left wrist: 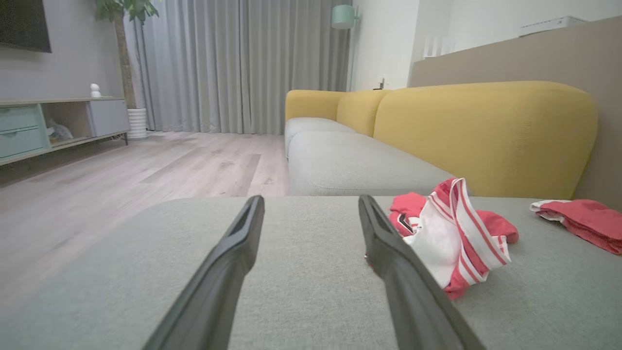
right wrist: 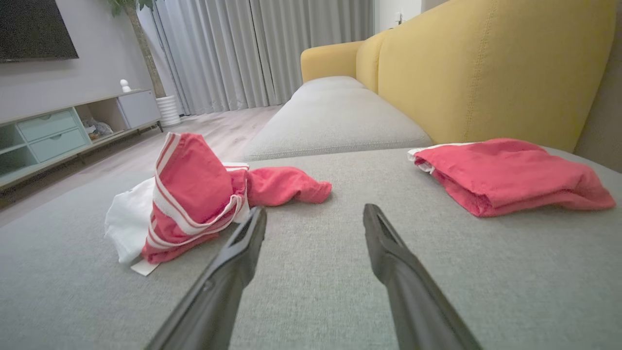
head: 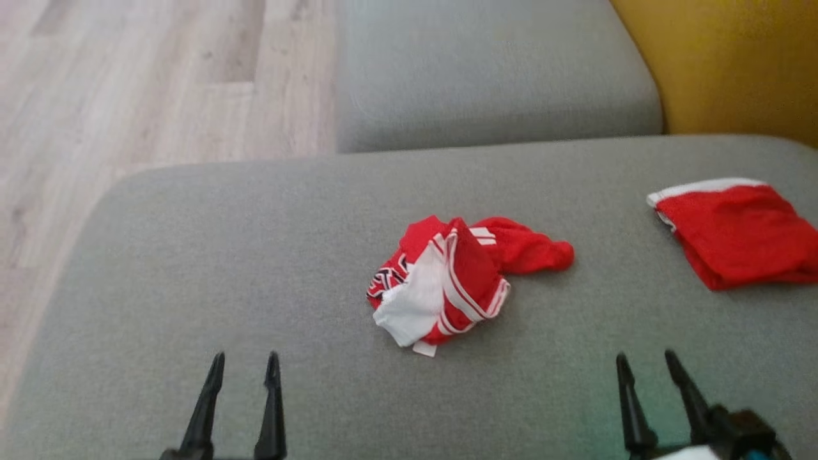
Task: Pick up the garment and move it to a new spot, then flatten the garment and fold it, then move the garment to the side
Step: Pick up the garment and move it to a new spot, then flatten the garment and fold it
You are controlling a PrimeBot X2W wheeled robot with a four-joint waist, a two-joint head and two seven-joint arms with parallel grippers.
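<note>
The garment (head: 457,278) is a crumpled red and white piece with white stripes, lying in a heap near the middle of the grey cushion (head: 255,255). It also shows in the left wrist view as the garment (left wrist: 452,233), just right of the fingers, and in the right wrist view as the garment (right wrist: 194,199), left of the fingers. My left gripper (head: 245,364) stands open at the lower left, apart from the garment, with nothing between its fingers. At the lower right my right gripper (head: 645,361) is open and empty too.
A second red garment (head: 735,233), folded, with a white band, lies at the cushion's right side. Beyond is another grey seat (head: 492,70) and the yellow sofa back (head: 735,64). Wood floor (head: 128,83) lies past the cushion's left edge.
</note>
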